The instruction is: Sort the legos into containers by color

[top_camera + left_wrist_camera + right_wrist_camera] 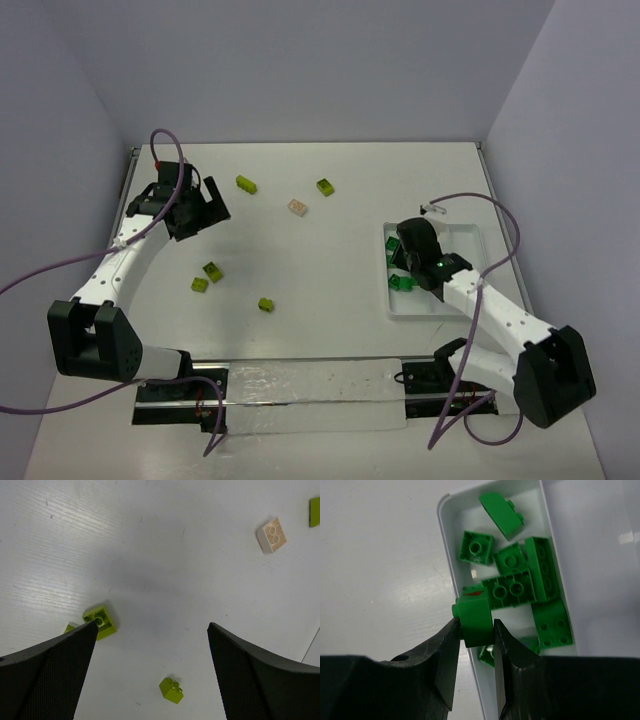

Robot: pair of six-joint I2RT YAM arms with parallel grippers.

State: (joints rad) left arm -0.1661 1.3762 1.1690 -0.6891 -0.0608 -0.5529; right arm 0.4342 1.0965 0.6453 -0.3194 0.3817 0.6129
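Clamping my right claw (475,626) on a dark green brick (471,611), I hold it over the tray's (443,515) edge at the tabletop's (330,250) three o'clock. My left claw (152,625) gapes apart above yellow-green bricks (101,621).

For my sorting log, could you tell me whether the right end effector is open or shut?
Shut: the right end effector grips a dark green lego on both sides, at the tray rim.
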